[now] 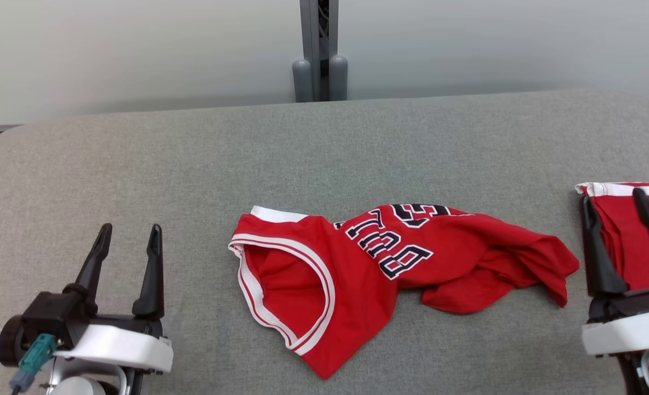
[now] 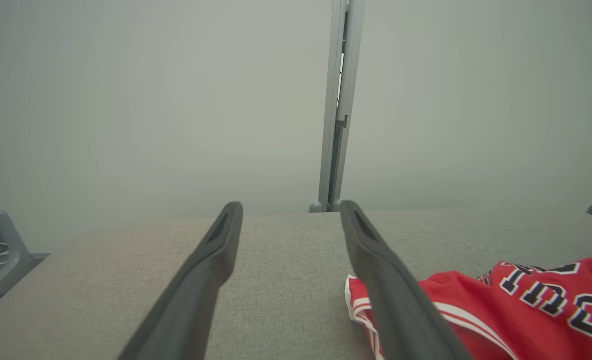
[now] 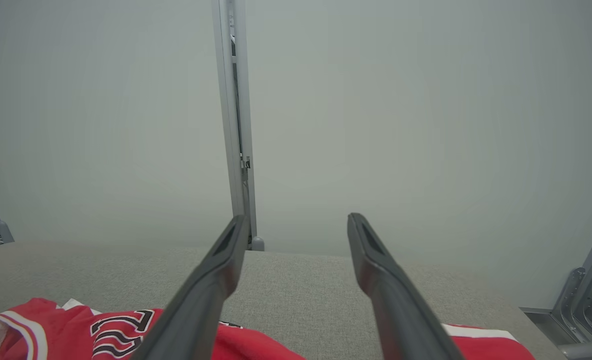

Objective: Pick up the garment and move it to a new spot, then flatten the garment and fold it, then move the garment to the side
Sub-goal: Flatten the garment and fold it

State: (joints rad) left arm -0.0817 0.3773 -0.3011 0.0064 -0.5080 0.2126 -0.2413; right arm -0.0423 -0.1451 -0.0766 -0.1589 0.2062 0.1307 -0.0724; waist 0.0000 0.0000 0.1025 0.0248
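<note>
The jersey (image 1: 390,263) lies crumpled in the middle of the bench (image 1: 137,153), just below frame centre in the head view. A white-trimmed armhole gapes at its left end, the lettering is twisted across the top, and a bunched tail trails right. The left gripper (image 1: 131,229) sits at lower left, well apart from the cloth, jaws released and empty. The right gripper (image 1: 612,197) is at the right edge, jaws also spread and grasping nothing. It hovers over a second red garment (image 1: 623,219) that looks neatly laid.

The step in hand seems to be the first pickup. To do it well:

- Bring the left jaws onto the trimmed armhole edge, where the doubled band gives a firm bite.
- Bring the right jaws to the bunched tail at the right, rising clear of the second garment first so it is not dragged.
- Pinch one layer if possible; catching several folds would keep the tangle.
- Lift both ends together and high enough for the middle to leave the bench, then set it down on open grey surface with the ends pulled apart, which should ease flattening.
</note>
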